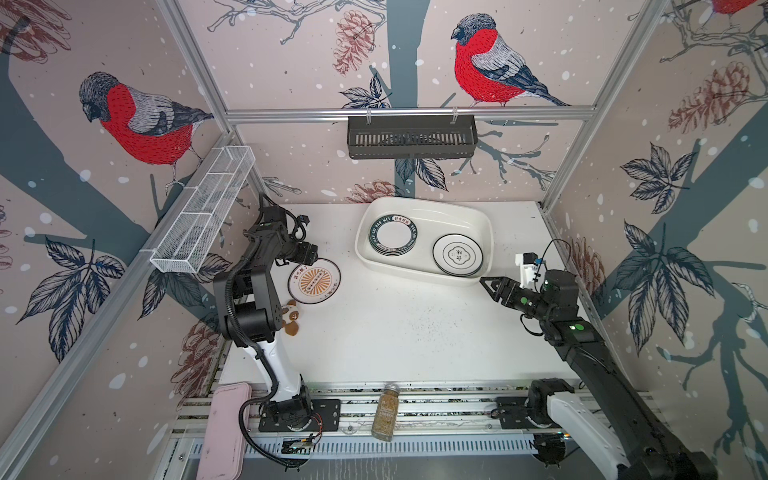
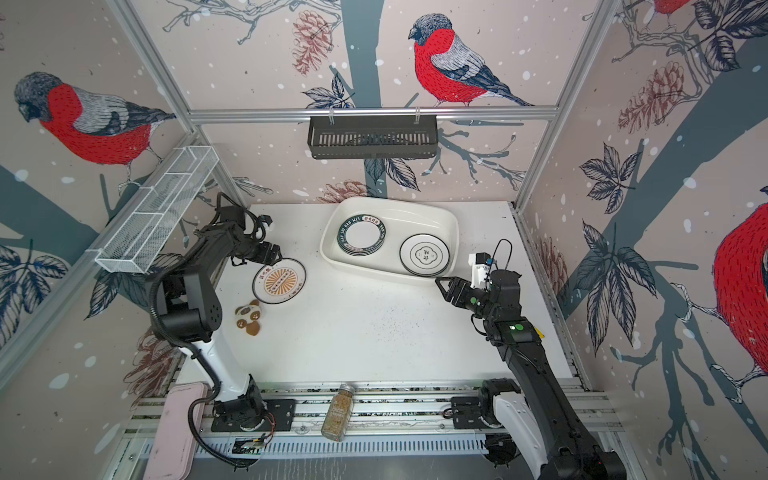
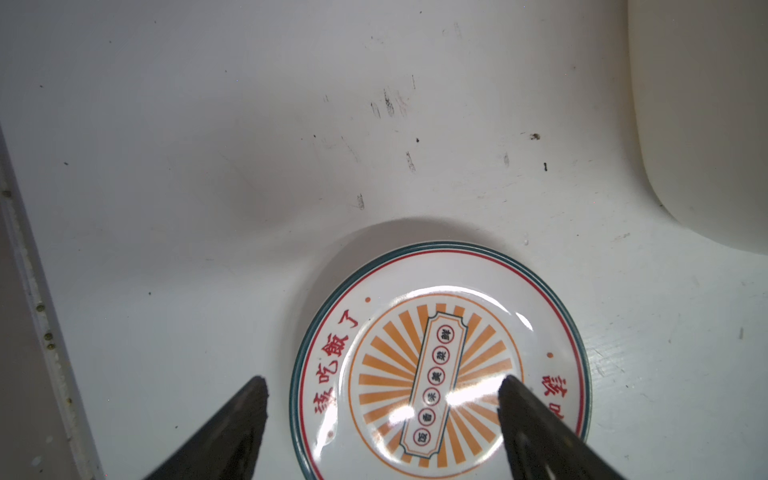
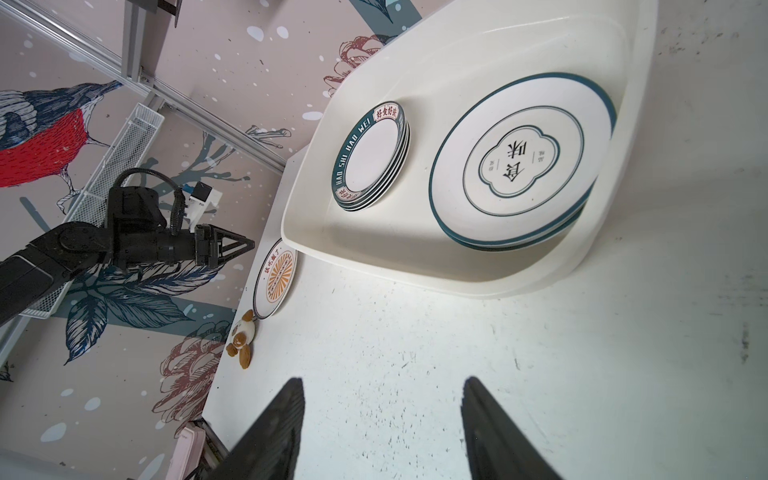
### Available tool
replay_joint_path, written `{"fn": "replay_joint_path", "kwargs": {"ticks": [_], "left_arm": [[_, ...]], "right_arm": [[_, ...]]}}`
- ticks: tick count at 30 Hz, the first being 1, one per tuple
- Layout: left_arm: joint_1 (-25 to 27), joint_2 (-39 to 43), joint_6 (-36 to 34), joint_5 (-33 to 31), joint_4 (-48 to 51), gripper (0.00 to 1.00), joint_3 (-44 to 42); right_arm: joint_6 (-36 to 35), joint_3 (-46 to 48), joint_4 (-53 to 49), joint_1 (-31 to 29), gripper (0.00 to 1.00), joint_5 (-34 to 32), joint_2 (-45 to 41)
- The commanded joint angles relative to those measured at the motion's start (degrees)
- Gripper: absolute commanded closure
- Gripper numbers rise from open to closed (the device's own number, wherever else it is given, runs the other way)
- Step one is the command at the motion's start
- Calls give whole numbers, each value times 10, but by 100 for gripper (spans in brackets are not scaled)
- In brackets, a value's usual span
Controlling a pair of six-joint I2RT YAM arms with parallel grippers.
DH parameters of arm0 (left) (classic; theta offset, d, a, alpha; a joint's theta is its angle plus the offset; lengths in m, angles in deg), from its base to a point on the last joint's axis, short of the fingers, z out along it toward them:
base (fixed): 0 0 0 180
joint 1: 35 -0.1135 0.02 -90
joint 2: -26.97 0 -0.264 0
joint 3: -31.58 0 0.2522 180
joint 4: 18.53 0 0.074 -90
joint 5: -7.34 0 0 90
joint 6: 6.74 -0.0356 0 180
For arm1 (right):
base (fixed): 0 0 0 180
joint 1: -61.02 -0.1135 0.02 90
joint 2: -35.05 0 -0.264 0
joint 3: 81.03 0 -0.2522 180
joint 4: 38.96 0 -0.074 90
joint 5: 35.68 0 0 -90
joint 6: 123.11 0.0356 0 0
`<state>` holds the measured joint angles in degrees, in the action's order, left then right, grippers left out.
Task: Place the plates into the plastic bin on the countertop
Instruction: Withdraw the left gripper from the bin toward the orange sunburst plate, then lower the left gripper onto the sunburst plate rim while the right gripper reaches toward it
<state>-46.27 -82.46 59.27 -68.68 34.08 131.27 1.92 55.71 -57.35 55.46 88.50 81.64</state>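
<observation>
One plate with an orange sunburst centre (image 1: 314,281) (image 3: 440,365) lies on the countertop (image 1: 395,332) to the left of the plastic bin (image 1: 465,216) (image 4: 457,70). My left gripper (image 1: 311,259) (image 3: 382,382) hangs open over this plate's edge, one finger outside the rim and one inside it. Inside the bin sit a stack of green-lettered plates (image 1: 392,236) (image 4: 370,156) and a stack of thin-rimmed plates with a flower emblem (image 1: 458,254) (image 4: 519,162). My right gripper (image 1: 487,289) (image 4: 382,380) is open over bare countertop by the bin's near right corner.
A small brown and white figure (image 1: 291,318) lies just in front of the sunburst plate. A spice jar (image 1: 384,411) and a pink pad (image 1: 224,428) rest on the front rails. A white wire rack (image 1: 203,208) hangs on the left wall, a black basket (image 1: 411,137) on the back wall.
</observation>
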Motion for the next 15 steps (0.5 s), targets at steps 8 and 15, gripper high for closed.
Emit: {"fn": "replay_joint_path", "kwargs": {"ticks": [8, 15], "left_arm": [[-15, -57, 1, -9, -1, 15, 31], [-22, -83, -10, 3, 21, 18, 40]], "right_arm": [[7, 6, 20, -11, 38, -11, -3], [9, 9, 23, -12, 38, -13, -1]]}}
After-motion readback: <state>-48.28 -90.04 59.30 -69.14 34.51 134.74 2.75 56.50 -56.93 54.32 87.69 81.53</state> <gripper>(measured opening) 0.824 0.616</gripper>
